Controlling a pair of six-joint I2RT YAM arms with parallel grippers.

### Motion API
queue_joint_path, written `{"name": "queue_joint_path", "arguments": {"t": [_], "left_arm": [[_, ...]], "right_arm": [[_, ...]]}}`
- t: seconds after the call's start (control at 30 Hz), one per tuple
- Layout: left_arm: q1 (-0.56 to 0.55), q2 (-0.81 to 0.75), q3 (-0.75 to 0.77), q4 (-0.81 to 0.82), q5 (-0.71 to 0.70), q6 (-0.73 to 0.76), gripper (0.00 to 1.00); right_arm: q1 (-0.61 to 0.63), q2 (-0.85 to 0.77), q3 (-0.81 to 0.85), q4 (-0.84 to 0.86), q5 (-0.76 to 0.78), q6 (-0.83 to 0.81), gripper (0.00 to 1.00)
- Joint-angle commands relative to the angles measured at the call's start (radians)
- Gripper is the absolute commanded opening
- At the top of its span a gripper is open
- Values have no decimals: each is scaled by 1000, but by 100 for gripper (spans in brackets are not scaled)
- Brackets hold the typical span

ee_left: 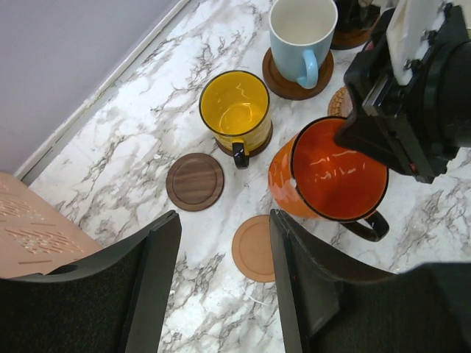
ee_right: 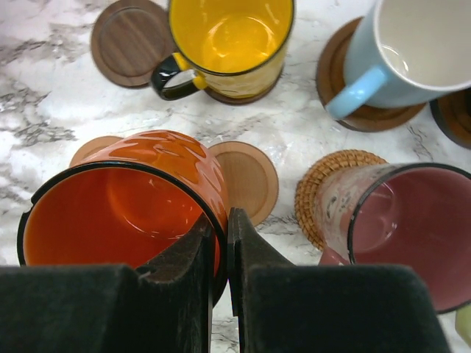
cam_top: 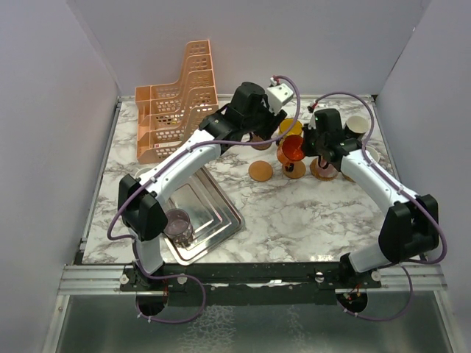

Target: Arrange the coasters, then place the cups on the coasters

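My right gripper (ee_right: 221, 229) is shut on the rim of the glossy orange cup (ee_right: 118, 198), which hangs tilted above the marble. Under it lie two tan coasters (ee_right: 247, 181), one partly hidden (ee_right: 90, 149). My left gripper (ee_left: 224, 218) is open and empty, hovering over a tan coaster (ee_left: 252, 248), with a dark coaster (ee_left: 195, 181) just beyond. The yellow cup (ee_left: 235, 110) and the light blue cup (ee_left: 302, 29) each stand on a dark coaster. A maroon-pink cup (ee_right: 412, 228) rests on a woven coaster (ee_right: 327, 180).
A silver tray (cam_top: 213, 213) at the near left holds a grey-purple cup (cam_top: 179, 225). An orange mesh rack (cam_top: 176, 103) stands at the back left. A cream cup (cam_top: 356, 125) is at the back right. Both arms crowd the cluster of cups.
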Motion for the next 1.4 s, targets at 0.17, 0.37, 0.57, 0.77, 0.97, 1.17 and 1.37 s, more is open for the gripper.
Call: {"name": "queue_joint_path", "arguments": {"t": [0.17, 0.37, 0.57, 0.77, 0.97, 1.17, 1.37], "left_arm": [[7, -37, -31, 9, -107, 75, 59], [7, -49, -50, 5, -145, 111, 66], [7, -56, -57, 5, -158, 126, 68], [7, -61, -69, 6, -155, 129, 68], [7, -65, -74, 6, -156, 133, 68], [7, -64, -75, 4, -157, 135, 68], [8, -61, -73, 5, -159, 132, 68]], "right_arm": [[-3, 9, 27, -26, 179, 190, 1], [-3, 52, 40, -48, 178, 224, 1], [-3, 98, 54, -61, 176, 239, 1], [-3, 143, 82, -86, 217, 269, 1], [-3, 180, 108, -103, 215, 288, 1], [-3, 194, 109, -113, 219, 302, 1], [-5, 194, 93, -106, 229, 311, 1]]}}
